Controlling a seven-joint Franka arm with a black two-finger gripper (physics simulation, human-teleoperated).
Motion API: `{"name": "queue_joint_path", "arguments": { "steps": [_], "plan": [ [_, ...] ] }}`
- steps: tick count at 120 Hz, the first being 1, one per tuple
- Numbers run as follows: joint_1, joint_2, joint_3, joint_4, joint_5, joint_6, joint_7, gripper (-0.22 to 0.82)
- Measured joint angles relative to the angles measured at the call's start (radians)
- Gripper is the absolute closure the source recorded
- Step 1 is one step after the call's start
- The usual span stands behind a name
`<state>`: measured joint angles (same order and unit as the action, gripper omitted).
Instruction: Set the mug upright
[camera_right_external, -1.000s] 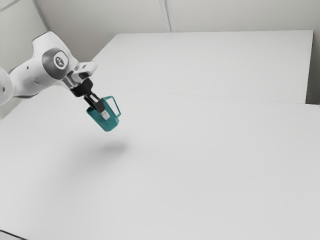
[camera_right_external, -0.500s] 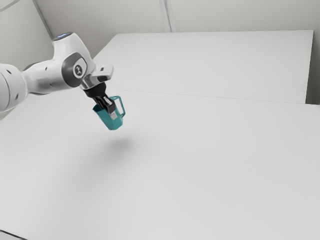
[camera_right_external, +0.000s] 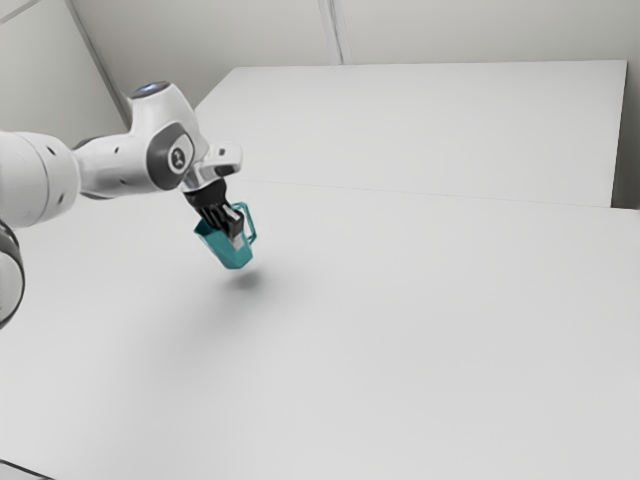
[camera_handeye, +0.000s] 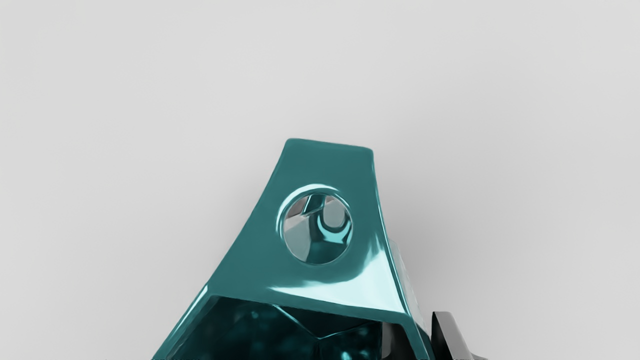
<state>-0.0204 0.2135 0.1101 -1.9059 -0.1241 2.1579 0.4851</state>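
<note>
The pincer (camera_right_external: 237, 240) grips the wall of the teal mug (camera_right_external: 225, 252), one finger inside and one outside; the mug hangs tilted at the pincer's tips, its handle (camera_right_external: 252, 225) just beside them; beneath the pincer lies the white table (camera_right_external: 400, 330), with a soft shadow (camera_right_external: 243, 281) near the mug.

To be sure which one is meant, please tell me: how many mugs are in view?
1. The teal mug is tilted in the gripper, over the table, toward the exterior view's left. Another might be hidden behind the arm.
</note>
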Motion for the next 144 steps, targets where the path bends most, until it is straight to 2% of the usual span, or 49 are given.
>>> {"name": "queue_joint_path", "arguments": {
  "steps": [85,101,117,144],
  "plan": [
    [0.007,0.096,-0.009,0.03,-0.003,0.04,-0.073,0.76],
    [0.008,0.096,-0.01,0.03,-0.017,0.043,-0.072,0.66],
    [0.008,0.084,-0.01,0.031,-0.023,0.044,-0.07,0.5],
    [0.003,0.005,-0.006,0.046,-0.015,0.03,-0.064,0.27]
  ]
}}
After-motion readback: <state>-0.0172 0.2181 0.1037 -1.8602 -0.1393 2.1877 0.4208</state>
